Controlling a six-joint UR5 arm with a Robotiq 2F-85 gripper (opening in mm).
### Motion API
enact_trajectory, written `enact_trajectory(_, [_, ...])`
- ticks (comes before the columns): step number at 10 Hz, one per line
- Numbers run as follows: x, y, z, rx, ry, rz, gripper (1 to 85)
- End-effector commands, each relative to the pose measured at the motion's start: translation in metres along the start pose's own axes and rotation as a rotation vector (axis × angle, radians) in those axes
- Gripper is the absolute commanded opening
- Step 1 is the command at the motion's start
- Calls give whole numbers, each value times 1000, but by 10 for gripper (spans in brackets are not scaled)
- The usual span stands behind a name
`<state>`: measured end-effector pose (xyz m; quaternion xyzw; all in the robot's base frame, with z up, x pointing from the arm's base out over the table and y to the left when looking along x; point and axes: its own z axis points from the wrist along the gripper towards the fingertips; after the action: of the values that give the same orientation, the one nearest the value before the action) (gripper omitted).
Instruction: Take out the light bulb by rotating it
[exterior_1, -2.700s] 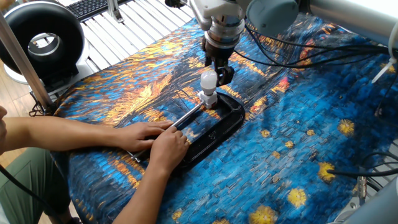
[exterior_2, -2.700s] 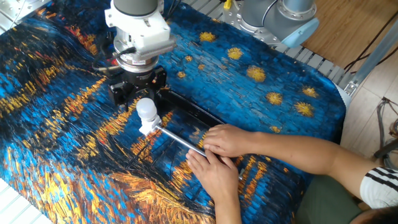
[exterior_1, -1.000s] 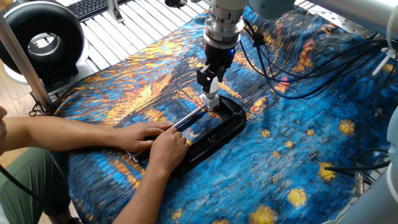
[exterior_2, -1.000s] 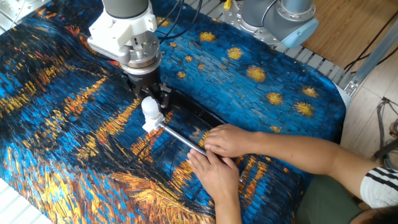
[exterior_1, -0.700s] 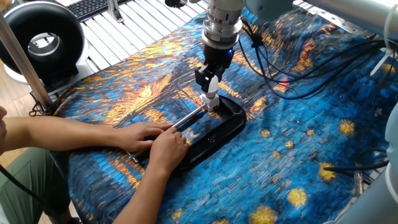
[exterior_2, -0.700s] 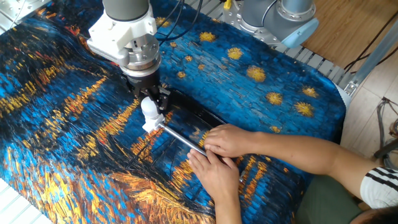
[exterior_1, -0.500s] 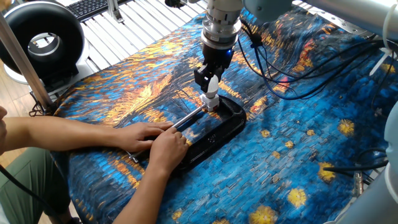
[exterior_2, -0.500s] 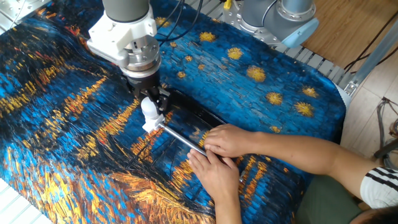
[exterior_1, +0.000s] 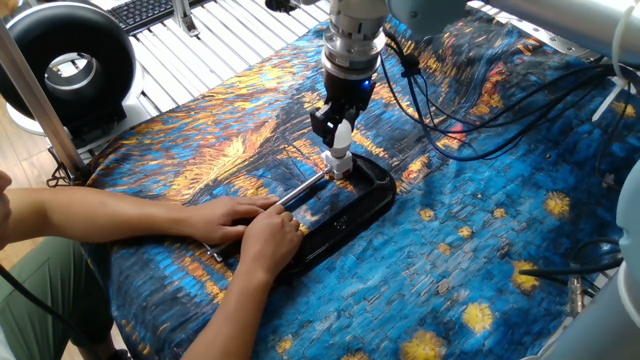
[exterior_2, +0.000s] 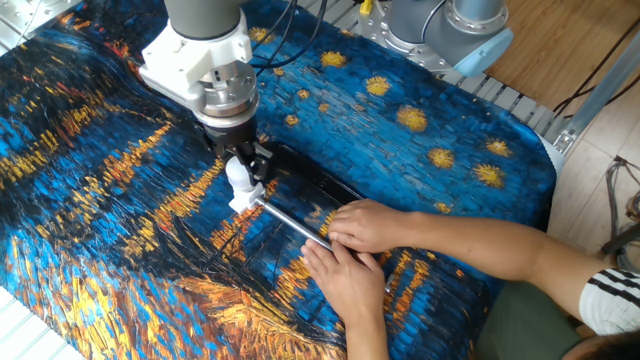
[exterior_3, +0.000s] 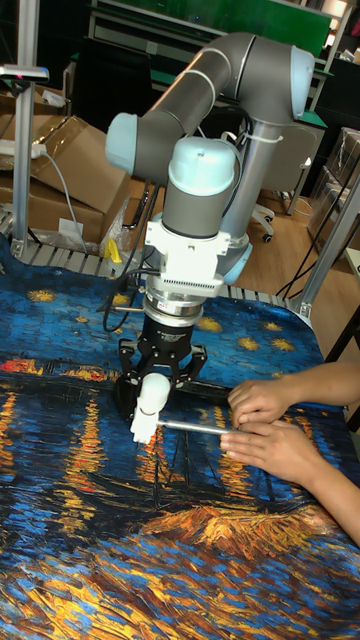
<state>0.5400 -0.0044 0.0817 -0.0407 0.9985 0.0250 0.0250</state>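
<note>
The light bulb (exterior_1: 342, 136) (exterior_2: 238, 176) (exterior_3: 154, 392) stands tilted in its short white socket (exterior_1: 340, 166) (exterior_2: 243, 200) (exterior_3: 141, 430), which a large black C-clamp (exterior_1: 352, 208) (exterior_2: 312, 181) holds on the painted cloth. My gripper (exterior_1: 339, 127) (exterior_2: 240, 164) (exterior_3: 158, 378) comes down from above, and its black fingers are shut on the bulb's globe. The lower neck and the socket show below the fingers.
A person's two hands (exterior_1: 250, 225) (exterior_2: 358, 228) (exterior_3: 262, 420) press on the clamp and its steel screw rod (exterior_1: 305, 187) (exterior_2: 290, 224). Black cables (exterior_1: 450, 110) hang behind my arm. A round black device (exterior_1: 70, 62) stands at the far left. My arm's base (exterior_2: 450, 22) is at the table's edge.
From an open stance around the bulb, the gripper has closed on the globe. Over the last second the wrist keeps turning slowly with the bulb. The hands stay still.
</note>
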Motion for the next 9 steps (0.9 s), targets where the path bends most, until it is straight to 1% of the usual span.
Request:
enact_trajectory(1, [-7, -1, -2, -1, -27, 31, 300])
enact_trajectory(2, [-7, 0, -2, 5, -28, 37, 240])
enact_trajectory(3, [-11, 2, -2, 8, -46, 44, 193])
enact_trajectory(4, [-14, 5, -2, 6, -61, 26, 127])
enact_trajectory(5, [-15, 6, -3, 4, -66, -20, 130])
enact_trajectory(7, [-15, 10, -4, -20, -73, -73, 130])
enact_trajectory(8, [-16, 9, -3, -23, -83, -109, 130])
enact_trajectory(9, [-16, 10, -3, -38, -93, -131, 137])
